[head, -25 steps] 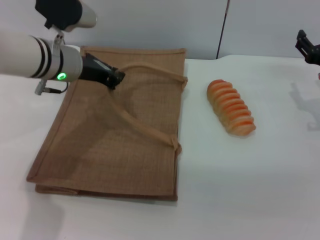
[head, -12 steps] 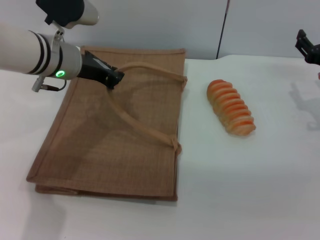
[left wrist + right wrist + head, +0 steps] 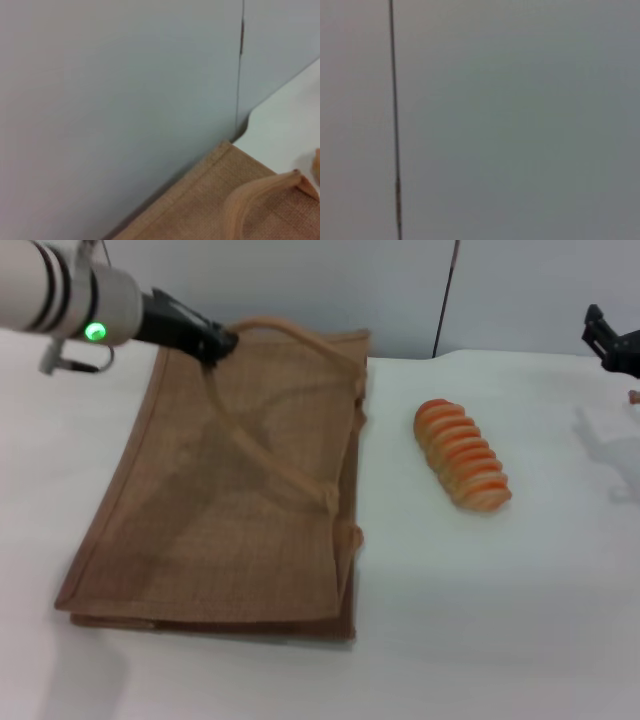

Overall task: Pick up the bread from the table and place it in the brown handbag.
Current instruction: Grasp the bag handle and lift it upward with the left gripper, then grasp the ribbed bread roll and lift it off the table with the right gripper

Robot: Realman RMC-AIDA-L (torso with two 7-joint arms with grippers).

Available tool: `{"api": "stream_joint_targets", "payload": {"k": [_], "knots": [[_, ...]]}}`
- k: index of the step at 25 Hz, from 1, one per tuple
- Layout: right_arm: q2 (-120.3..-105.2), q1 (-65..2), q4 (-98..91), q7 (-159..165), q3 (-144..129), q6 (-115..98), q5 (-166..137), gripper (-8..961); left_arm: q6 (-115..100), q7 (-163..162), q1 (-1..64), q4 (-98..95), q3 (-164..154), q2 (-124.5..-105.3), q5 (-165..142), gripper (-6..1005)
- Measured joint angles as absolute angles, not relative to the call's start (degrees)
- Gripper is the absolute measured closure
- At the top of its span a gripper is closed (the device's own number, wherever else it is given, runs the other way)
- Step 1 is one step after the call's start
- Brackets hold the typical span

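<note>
Currently our left pincer [image 3: 222, 343], clamped on the brown handbag's [image 3: 220, 510] handle [image 3: 290, 335], opens it; next, the bread [image 3: 463, 454].

Large tan-brown woven jute handbag [image 3: 230, 490] lies flat on the broad white tabletop [image 3: 500, 590], left side. Orange ridged bread loaf [image 3: 463, 455] sits right of it, apart.

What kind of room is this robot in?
Probably a robot test lab: a plain white table against bare grey wall panels, holding only a woven brown handbag and a glossy orange toy bread loaf.
</note>
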State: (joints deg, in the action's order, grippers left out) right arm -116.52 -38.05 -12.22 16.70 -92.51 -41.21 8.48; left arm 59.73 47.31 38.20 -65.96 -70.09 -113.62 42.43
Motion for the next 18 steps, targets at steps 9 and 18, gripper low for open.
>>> {"api": "stream_joint_targets", "payload": {"k": [9,18], "knots": [[-116.46,-37.9,-13.5,22.4,-101.8,-40.7,8.4,213,71.4,43.7,38.6,-80.8,-65.9,-113.6,35.7,874],[-116.2,-37.5,-16.8,26.3,-109.9,-39.6,8.1,212,81.3,42.4,41.0,-88.0,-62.9,-112.48,32.8,874]]}}
